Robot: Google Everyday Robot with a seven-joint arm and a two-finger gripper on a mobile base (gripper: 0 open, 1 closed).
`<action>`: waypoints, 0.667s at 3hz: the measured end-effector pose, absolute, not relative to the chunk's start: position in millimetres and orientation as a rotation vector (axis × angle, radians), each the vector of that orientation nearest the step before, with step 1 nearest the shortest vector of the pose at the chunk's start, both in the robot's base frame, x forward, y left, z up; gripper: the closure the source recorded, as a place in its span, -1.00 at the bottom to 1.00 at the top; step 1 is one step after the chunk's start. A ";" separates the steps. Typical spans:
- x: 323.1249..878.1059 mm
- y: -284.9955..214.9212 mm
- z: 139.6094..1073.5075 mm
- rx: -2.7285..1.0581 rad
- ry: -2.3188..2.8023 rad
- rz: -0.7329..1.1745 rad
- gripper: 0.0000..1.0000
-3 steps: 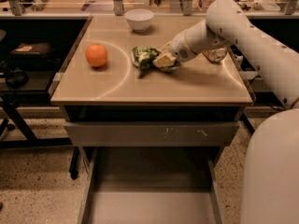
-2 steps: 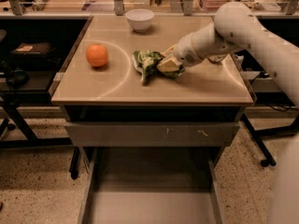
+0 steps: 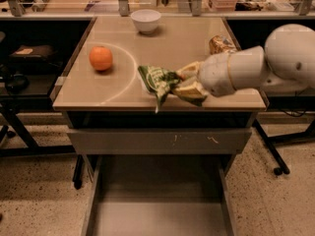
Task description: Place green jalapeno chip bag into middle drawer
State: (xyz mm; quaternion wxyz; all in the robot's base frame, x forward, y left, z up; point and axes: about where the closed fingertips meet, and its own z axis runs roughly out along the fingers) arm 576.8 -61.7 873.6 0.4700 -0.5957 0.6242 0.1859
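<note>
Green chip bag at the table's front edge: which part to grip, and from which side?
The end facing the arm, coming from that side, as the gripper above the table's front edge does: the green jalapeno chip bag is thin crinkled foil that pinches flat, and its far end hangs free.

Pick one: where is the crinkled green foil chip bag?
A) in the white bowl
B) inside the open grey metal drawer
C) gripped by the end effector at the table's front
C: the end effector, over the front edge of the tan table, is shut on the crinkled green foil chip bag.
</note>
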 end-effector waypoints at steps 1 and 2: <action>512.3 -91.8 851.3 -1.483 1.529 0.400 1.00; 467.1 -137.5 816.9 -1.466 1.612 0.323 1.00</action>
